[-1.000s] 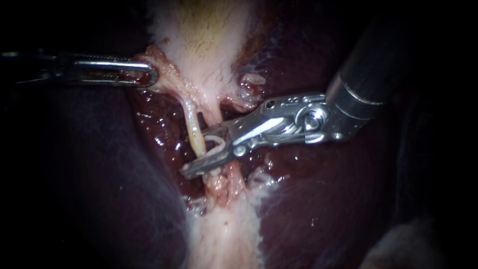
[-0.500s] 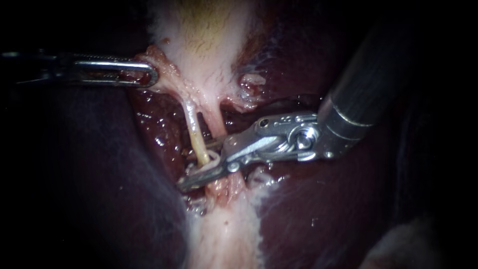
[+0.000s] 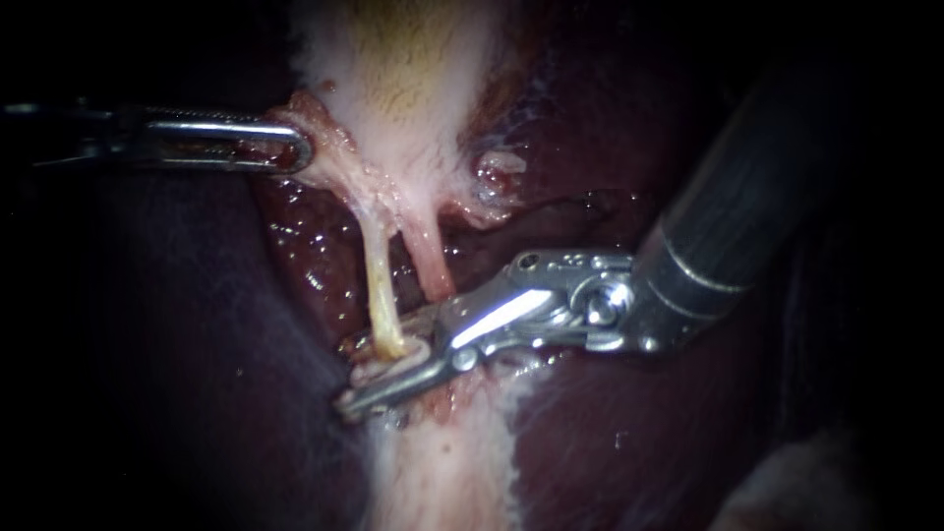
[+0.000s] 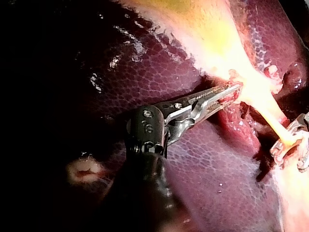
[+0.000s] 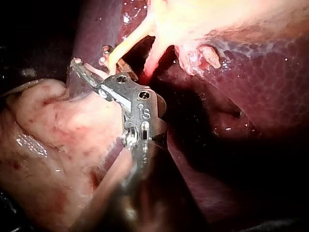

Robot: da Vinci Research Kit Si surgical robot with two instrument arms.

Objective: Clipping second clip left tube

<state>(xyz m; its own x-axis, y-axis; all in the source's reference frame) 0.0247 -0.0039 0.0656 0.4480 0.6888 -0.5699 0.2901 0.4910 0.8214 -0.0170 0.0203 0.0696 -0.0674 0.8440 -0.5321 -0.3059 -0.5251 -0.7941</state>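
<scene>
Here I count one clip (image 3: pixel 393 362), a left tube (image 3: pixel 379 285) and a right tube (image 3: pixel 430 261). My left instrument (image 3: pixel 295 147) has its jaws clenched on the gallbladder (image 3: pixel 403 59) edge. My right instrument (image 3: pixel 359 379) holds the still-open clip round the left tube's lower end.

Bright middle, black edges.
Light came from the camera's side: the gallbladder (image 3: pixel 408 69) glared almost white, glints sat on the right instrument (image 3: pixel 383 372) and the wet liver (image 3: pixel 315 280), and the left instrument (image 3: pixel 295 147) faded into shadow along its shaft.
</scene>
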